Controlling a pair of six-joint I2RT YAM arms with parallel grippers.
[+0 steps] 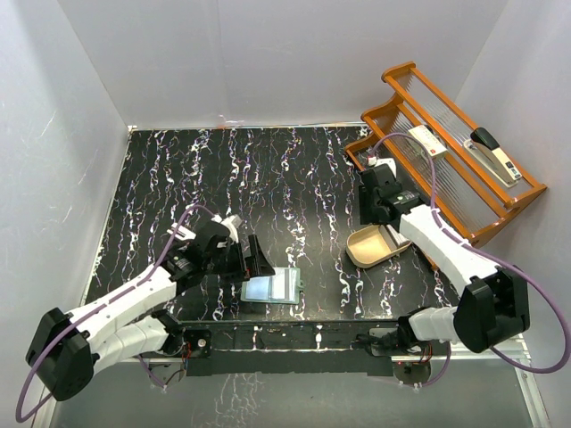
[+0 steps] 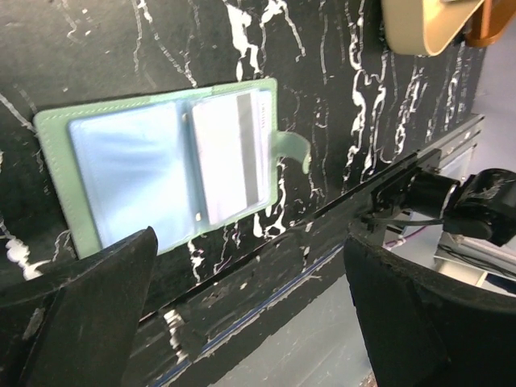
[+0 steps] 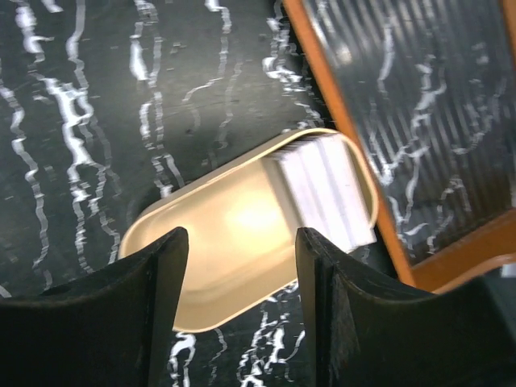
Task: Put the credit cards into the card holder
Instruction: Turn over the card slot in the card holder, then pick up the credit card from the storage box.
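The left gripper (image 1: 256, 257), jaws wide apart, hangs beside the open card holder (image 2: 60, 153) at the table's (image 1: 178, 178) near edge, one credit card (image 2: 226, 157) pocketed, print illegible; the right gripper (image 3: 242, 238), jaws apart, hovers over a tan tray (image 3: 218, 193) of stacked cards (image 3: 326, 189).

- Black tabletop with white marble veining (image 1: 294, 178): smooth, faintly glossy, laminate-like.
- Sage-green folding wallet (image 2: 52, 133): matt, leather-like cover with a stitched edge; shiny clear plastic sleeves inside.
- Pale card with a dark stripe (image 2: 230, 153), in the wallet's tab-side sleeve: smooth plastic.
- Cream oval tray (image 3: 234, 234), well apart from the wallet: smooth, glossy plastic.
- Orange-brown rack (image 3: 343, 137), beyond the wallet: varnished wood with ribbed clear panels.
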